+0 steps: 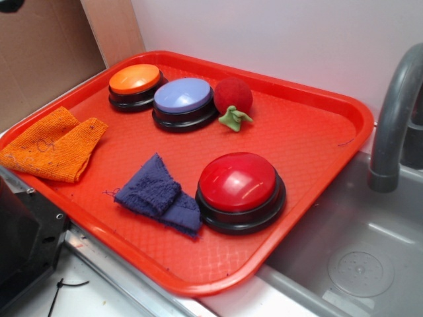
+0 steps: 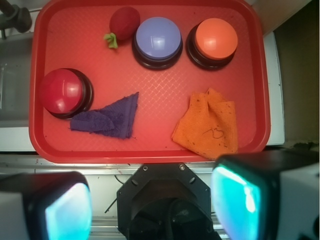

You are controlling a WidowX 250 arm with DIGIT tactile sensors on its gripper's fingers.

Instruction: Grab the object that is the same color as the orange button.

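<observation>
The folded orange knitted cloth lies over the tray's left rim; in the wrist view it sits at the tray's near right edge. The orange button with its black base stands at the tray's back left, and shows in the wrist view at upper right. My gripper is open and empty. Its two teal-padded fingers stand wide apart, high above the tray's near rim, the right finger just short of the orange cloth. In the exterior view the gripper does not show clearly.
On the red tray are a lavender button, a red button, a dark blue cloth and a red plush strawberry. A sink with a grey tap lies to the right. The robot base is below the gripper.
</observation>
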